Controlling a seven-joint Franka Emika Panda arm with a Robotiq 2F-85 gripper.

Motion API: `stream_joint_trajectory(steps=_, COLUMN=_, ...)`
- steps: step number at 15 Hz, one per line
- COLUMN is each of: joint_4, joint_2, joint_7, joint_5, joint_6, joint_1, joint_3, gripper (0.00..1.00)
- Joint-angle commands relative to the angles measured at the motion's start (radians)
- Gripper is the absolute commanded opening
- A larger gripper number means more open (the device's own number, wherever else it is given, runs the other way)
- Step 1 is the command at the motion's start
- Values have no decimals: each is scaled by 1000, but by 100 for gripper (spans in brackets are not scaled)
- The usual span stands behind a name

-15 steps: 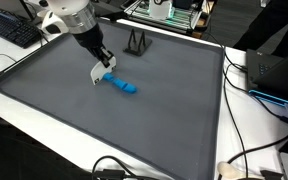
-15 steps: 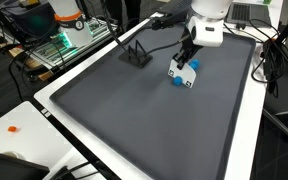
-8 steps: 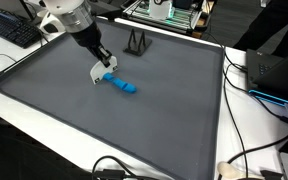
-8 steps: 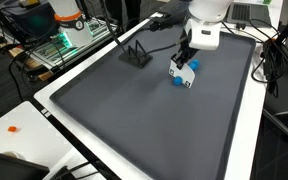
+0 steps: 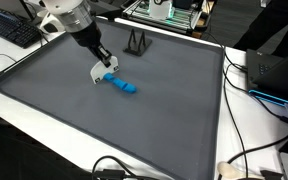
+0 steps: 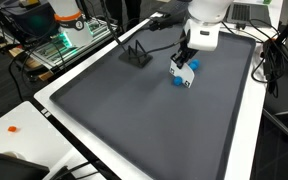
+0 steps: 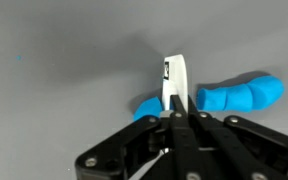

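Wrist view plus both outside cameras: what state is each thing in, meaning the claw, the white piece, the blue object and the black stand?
claw: shut on the white piece, low over the grey mat.
white piece: pinched on edge between the fingertips, against the blue object.
blue object: lying flat on the mat; whether it is joined to the white piece is unclear.
black stand: upright, apart from the claw.

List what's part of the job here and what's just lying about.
In hand: gripper, shut on white piece; blue object beside it.
Lying about: black stand on the grey mat, keyboard beside the mat.
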Motion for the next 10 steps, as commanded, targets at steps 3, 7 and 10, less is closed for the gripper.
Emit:
stream_joint_trajectory(steps=3, joint_4=-42, joint_2=-23, joint_7=-40, joint_5=23, joint_6=-2, joint_1=-9, joint_3=24, gripper=1)
stream_joint_trajectory(steps=7, joint_4=-42, joint_2=-31, joint_7=-21, joint_5=6, joint_6=-7, joint_1=-2, joint_3=14, gripper=1)
stream_joint_trajectory(steps=10, joint_4=-49, joint_2=-54, joint_7=-9, joint_5=-5, joint_6=-11, joint_1=4, joint_3=9, gripper=1)
